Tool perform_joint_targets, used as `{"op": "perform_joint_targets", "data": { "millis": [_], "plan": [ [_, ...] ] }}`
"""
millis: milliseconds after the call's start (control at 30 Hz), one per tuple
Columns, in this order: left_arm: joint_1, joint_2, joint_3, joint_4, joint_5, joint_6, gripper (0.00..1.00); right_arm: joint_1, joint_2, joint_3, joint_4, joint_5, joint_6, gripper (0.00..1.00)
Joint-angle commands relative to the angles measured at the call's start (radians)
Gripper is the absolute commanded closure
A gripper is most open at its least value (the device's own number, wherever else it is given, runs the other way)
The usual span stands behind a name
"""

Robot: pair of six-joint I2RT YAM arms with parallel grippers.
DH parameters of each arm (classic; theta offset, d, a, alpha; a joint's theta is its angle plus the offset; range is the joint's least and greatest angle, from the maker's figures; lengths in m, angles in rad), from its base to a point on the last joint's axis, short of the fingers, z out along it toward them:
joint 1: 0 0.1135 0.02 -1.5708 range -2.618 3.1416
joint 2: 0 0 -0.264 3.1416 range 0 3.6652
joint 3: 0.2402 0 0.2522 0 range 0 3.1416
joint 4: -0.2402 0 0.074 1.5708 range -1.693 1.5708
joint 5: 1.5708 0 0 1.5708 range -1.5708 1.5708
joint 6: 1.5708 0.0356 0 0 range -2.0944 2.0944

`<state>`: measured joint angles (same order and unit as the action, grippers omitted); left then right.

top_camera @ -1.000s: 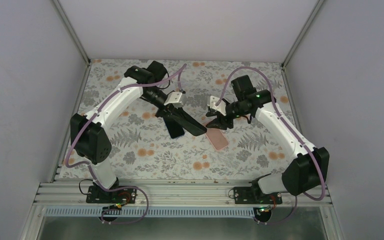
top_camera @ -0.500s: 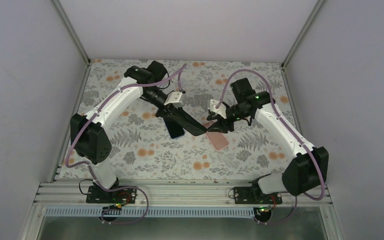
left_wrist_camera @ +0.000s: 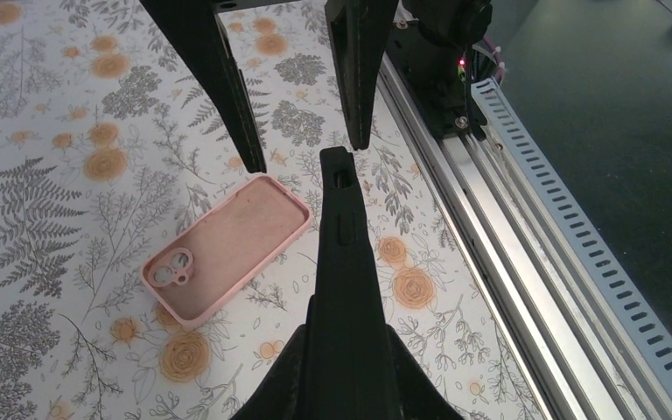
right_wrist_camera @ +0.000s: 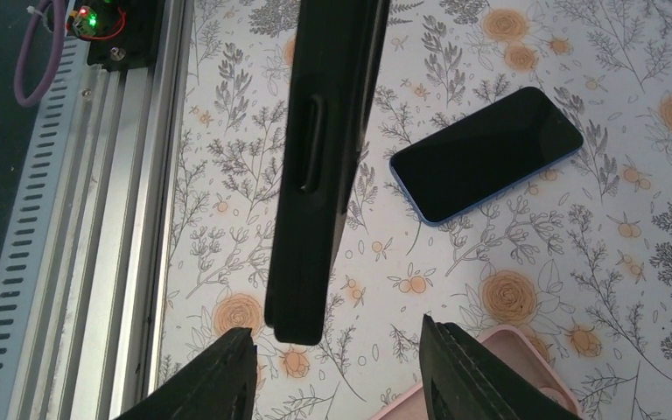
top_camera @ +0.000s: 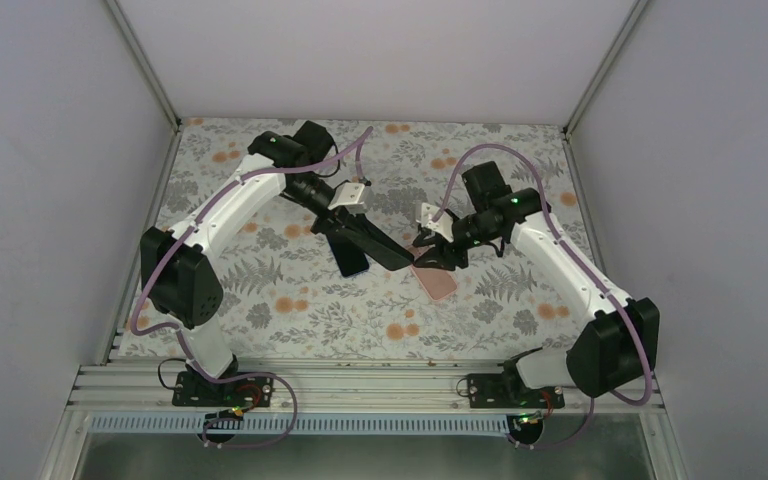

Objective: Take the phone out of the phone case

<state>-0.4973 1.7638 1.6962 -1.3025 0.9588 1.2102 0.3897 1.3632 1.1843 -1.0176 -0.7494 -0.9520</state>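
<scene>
- Two cases are in sight. A black case (left_wrist_camera: 341,254) is held up off the table (left_wrist_camera: 52,131) at the centre of the overhead view. A pink case (left_wrist_camera: 227,249) lies empty, hollow side up, left of centre in the left wrist view.
- Over the last second the right gripper (right_wrist_camera: 339,337) has crept downward in the overhead view, toward the free end of the black case. The left arm has hardly stirred.
- Its fingers stand wide apart with the tips level with that free end, one on each side. I can make out no contact.
- The left gripper (left_wrist_camera: 346,331) is clamped on the other end, at the bottom centre of its own view, and holds the case edge-on.
- My reading is that one arm anchors the case while the other closes in to take hold, so nothing has been parted yet.
- Seen edge-on, the black case does not show whether a phone sits inside it.
- A bare phone (right_wrist_camera: 488,153) lies flat, glass up, in the upper right of the right wrist view, well apart from the held case.
- The black case is a slim matt slab with rounded corners, a long button ridge on its side and a small hole near its end.
- The pink case is a shallow, soft-looking matt tray with a raised lip and two round lens holes at one corner.
- The phone has glossy dark glass and a thin blue rim.
- The table has a flat print of grey ferns and orange blooms, and a ribbed metal rail (left_wrist_camera: 490,219) runs along its edge.
</scene>
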Motion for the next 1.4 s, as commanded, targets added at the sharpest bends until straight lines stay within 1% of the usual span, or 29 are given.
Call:
{"op": "perform_joint_targets", "data": {
  "millis": [0, 167, 367, 533, 700, 800, 867, 967, 1100, 1167, 1267, 1367],
  "plan": [
    [0.002, -0.03, 0.027, 0.004, 0.079, 0.002, 0.98, -0.003, -0.008, -0.014, 0.058, -0.003, 0.029, 0.51],
    [-0.006, -0.035, 0.027, -0.006, 0.084, 0.006, 0.98, -0.003, -0.01, -0.022, 0.102, -0.004, 0.044, 0.54],
    [-0.01, -0.043, 0.026, -0.004, 0.087, 0.01, 0.98, -0.003, 0.009, -0.011, 0.118, 0.01, 0.052, 0.59],
    [-0.025, -0.047, 0.033, -0.011, 0.101, 0.005, 0.98, -0.005, 0.011, -0.018, 0.178, 0.061, 0.086, 0.62],
    [-0.027, -0.035, 0.056, -0.053, 0.165, 0.035, 0.98, -0.004, 0.0, -0.047, 0.299, 0.136, 0.154, 0.63],
    [-0.032, -0.027, 0.055, -0.053, 0.21, 0.037, 0.98, 0.004, 0.014, -0.037, 0.33, 0.159, 0.18, 0.63],
    [-0.04, -0.02, 0.049, -0.053, 0.234, 0.037, 0.98, 0.012, 0.025, -0.027, 0.347, 0.176, 0.196, 0.62],
    [-0.05, -0.007, 0.036, -0.053, 0.27, 0.041, 0.98, 0.027, 0.046, 0.002, 0.357, 0.179, 0.217, 0.57],
    [-0.064, 0.01, 0.034, -0.054, 0.296, 0.045, 0.98, 0.063, 0.078, 0.059, 0.359, 0.201, 0.241, 0.57],
    [-0.066, 0.018, 0.039, -0.055, 0.31, 0.043, 0.98, 0.081, 0.089, 0.076, 0.385, 0.229, 0.264, 0.56],
    [-0.067, 0.026, 0.04, -0.054, 0.318, 0.044, 0.98, 0.089, 0.104, 0.118, 0.4, 0.207, 0.283, 0.5],
    [-0.068, 0.037, 0.036, -0.054, 0.33, 0.051, 0.98, 0.091, 0.129, 0.18, 0.397, 0.138, 0.296, 0.46]
  ]
}}
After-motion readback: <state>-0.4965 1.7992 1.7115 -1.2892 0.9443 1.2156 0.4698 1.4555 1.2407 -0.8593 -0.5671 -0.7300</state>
